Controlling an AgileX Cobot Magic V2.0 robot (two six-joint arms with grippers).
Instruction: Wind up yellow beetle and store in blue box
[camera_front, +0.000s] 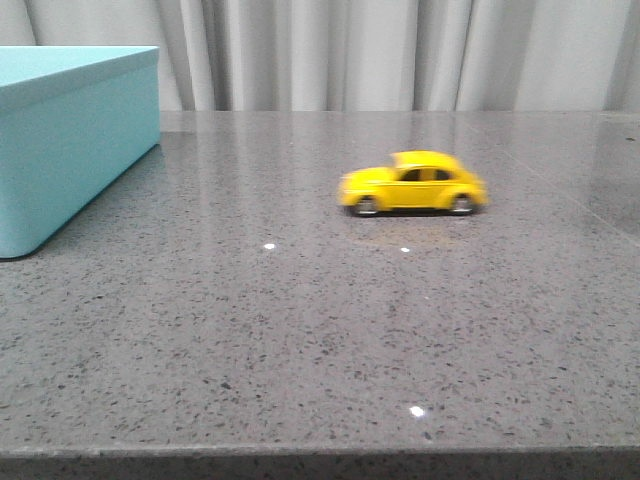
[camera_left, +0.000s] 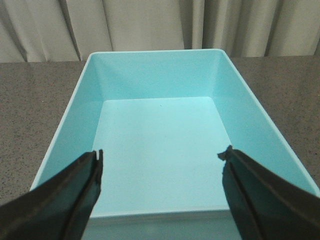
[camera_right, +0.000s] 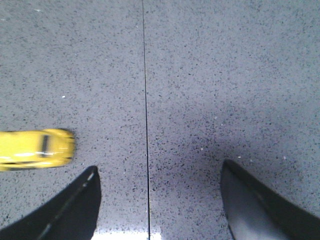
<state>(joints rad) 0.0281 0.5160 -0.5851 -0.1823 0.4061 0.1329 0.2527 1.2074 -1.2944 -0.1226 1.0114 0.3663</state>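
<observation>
both grippers we find spread wide with nothing held: the left gripper (camera_left: 161, 157) hangs over the open blue box (camera_left: 70, 125), the right gripper (camera_right: 159, 172) over bare table (camera_right: 210, 75). we note the beetle (camera_front: 413, 184) on its wheels on the table, blurred, well apart from the box (camera_front: 70, 140) and just outside the right gripper's fingers (camera_right: 75, 200).

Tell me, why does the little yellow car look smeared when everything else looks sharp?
Front view: the yellow car is blurred sideways, while the blue box and the table stay crisp. Right wrist view: the car is smeared too. Motion seems likely.
</observation>
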